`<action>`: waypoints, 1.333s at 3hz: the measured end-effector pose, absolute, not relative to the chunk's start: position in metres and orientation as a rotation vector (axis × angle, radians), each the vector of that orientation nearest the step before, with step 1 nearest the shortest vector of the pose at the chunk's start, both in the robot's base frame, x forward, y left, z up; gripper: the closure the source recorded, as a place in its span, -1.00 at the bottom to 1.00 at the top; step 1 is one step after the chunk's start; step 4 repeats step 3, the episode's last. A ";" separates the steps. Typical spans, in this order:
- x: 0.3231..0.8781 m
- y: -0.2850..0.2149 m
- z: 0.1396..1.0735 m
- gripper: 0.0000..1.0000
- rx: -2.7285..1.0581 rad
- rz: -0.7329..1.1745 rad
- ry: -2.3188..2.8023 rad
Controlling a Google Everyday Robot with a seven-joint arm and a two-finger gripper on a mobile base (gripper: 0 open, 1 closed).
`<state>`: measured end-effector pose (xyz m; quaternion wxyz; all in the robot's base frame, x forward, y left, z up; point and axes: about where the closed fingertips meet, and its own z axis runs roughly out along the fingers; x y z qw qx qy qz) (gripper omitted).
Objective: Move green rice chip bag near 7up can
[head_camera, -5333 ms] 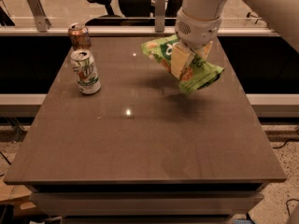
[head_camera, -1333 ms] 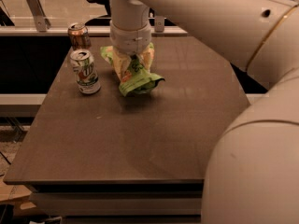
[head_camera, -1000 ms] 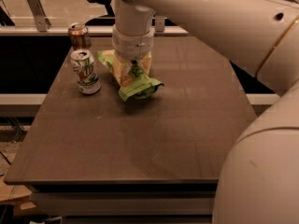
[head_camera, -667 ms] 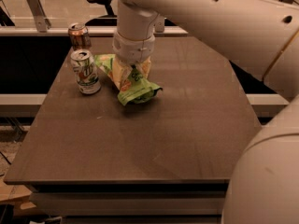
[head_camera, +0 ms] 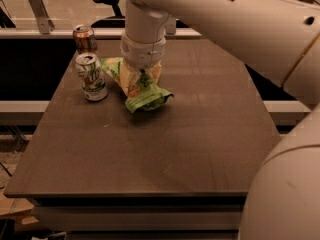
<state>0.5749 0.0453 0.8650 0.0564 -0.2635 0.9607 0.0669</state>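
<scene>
The green rice chip bag (head_camera: 146,96) is crumpled and rests low at the table top, just right of the 7up can (head_camera: 91,77), a white and green can standing upright at the table's left side. My gripper (head_camera: 140,80) comes down from above over the bag's middle and is opening to let go of the bag. The bag's upper part is hidden behind the gripper. A small gap separates the bag from the can.
A copper-brown can (head_camera: 84,38) stands upright behind the 7up can near the table's far left edge. The brown table (head_camera: 165,149) stretches toward the front and right. My large white arm (head_camera: 280,44) fills the right side. A chair (head_camera: 112,4) is behind the table.
My gripper has carried the bag from the table's right side leftward to beside the 7up can, lowered it to the table, and is now opening to release it.
</scene>
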 end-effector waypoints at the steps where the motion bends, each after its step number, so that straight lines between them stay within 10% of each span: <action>1: 0.575 0.046 0.865 -0.76 -0.800 0.204 2.911; 4: 0.575 0.046 0.865 -1.00 -0.800 0.205 2.907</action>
